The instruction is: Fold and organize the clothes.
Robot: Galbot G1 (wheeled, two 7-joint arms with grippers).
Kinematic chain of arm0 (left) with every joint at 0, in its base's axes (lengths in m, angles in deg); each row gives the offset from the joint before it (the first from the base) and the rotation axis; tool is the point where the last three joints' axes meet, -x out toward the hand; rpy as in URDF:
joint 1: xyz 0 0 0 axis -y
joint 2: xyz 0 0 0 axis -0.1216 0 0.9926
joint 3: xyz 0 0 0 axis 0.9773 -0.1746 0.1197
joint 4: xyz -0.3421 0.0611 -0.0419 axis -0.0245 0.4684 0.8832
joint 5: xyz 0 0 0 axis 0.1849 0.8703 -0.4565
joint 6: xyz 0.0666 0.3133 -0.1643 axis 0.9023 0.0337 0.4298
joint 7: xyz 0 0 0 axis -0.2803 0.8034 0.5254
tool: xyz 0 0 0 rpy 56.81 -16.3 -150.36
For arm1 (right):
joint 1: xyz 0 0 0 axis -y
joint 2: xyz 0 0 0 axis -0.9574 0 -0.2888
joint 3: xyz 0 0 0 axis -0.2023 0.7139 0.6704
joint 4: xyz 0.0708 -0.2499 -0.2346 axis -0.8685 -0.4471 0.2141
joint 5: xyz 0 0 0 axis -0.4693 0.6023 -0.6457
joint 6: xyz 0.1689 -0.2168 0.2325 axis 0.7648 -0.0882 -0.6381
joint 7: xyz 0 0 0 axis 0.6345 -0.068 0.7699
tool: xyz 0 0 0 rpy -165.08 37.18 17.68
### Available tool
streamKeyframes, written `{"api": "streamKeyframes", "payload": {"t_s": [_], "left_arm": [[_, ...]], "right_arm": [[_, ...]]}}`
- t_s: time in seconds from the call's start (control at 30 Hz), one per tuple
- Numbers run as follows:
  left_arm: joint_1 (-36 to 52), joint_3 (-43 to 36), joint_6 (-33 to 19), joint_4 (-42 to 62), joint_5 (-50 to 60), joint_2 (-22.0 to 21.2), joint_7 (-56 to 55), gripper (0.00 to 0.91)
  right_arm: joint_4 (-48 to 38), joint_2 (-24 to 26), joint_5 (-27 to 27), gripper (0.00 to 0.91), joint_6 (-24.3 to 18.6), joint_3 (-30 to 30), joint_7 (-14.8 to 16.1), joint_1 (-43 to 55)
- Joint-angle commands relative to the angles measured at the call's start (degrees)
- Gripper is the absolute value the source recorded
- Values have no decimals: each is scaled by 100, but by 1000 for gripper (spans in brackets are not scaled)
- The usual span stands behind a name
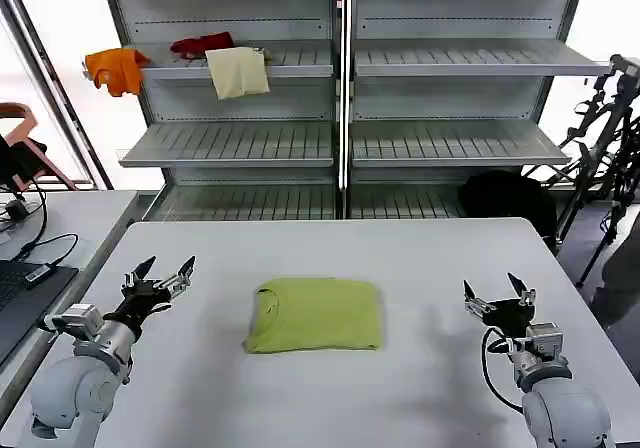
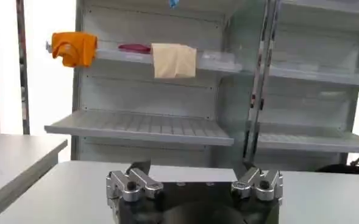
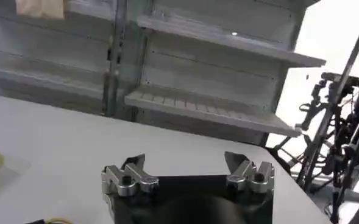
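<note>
Fingers spread on both grippers; one folded T-shirt (image 1: 315, 315) between.

No text, label, brand, number or sign can be read anywhere in these views. The folded lime T-shirt (image 1: 315, 314) on the bench (image 1: 420, 258) shows a plain surface with no print facing up. The shelving (image 1: 340, 98) behind carries no legible markings.
</note>
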Motion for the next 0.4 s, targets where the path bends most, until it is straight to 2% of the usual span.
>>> {"api": "streamKeyframes", "payload": {"t_s": [0.03,0.4], "left_arm": [[14,-16,-42,53,2,22,7,907],[11,-68,-168,135,41,16,18,907]], "right_arm": [[-16,7,90,907,2,-16,70,10],[-14,-41,-187,907,35,43,55,43]]}}
